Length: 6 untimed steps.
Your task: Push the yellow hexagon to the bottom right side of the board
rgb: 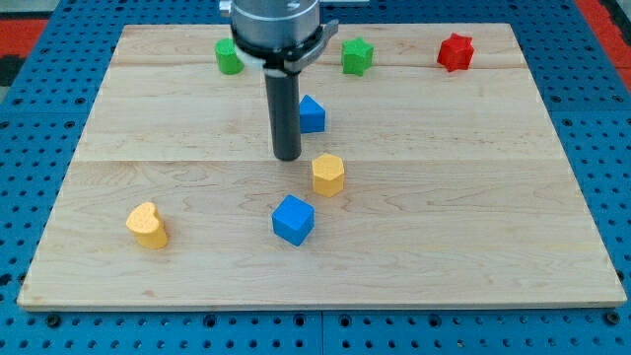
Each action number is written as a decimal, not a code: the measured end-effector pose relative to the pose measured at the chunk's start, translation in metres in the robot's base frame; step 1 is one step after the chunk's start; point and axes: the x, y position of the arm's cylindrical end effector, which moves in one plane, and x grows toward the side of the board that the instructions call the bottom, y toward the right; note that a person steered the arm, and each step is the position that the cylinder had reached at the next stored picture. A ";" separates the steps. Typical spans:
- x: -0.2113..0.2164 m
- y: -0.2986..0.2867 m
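Inspection of the tabletop (473,197), taken from the view's left to the view's right.

Near the bottom left lies a yellow heart-shaped block (148,225), well apart from everything else and playing no part in the task. At the top, left of centre, a green block (228,56) sits partly behind the arm's housing; its shape cannot be told. Below centre stands a blue cube (294,219), on the near side of the working area.

My tip (287,157) rests on the tabletop at about the middle of the board. This arm carries no jaws, only the rod, so there is nothing to stand apart or together. A second blue block (313,114) sits just beside the rod on its right, partly hidden by it.

The task's thing, the yellow hexagon (328,175), lies just to the right of and slightly below my tip; whether they touch cannot be told. In my judgement this placement is deliberate: the tip stands on the hexagon's upper-left side, opposite the bottom right destination, so a push down and rightward would drive it there. The path looks clear, the blue cube lying left of that line.

Along the top, a green star-like block (357,56) and, farther right, a red star-like block (455,52) stand well away.
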 end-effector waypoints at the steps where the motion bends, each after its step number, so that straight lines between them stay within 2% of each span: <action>1: 0.018 0.041; 3: 0.019 0.124; 5: 0.018 0.147; 6: 0.005 0.052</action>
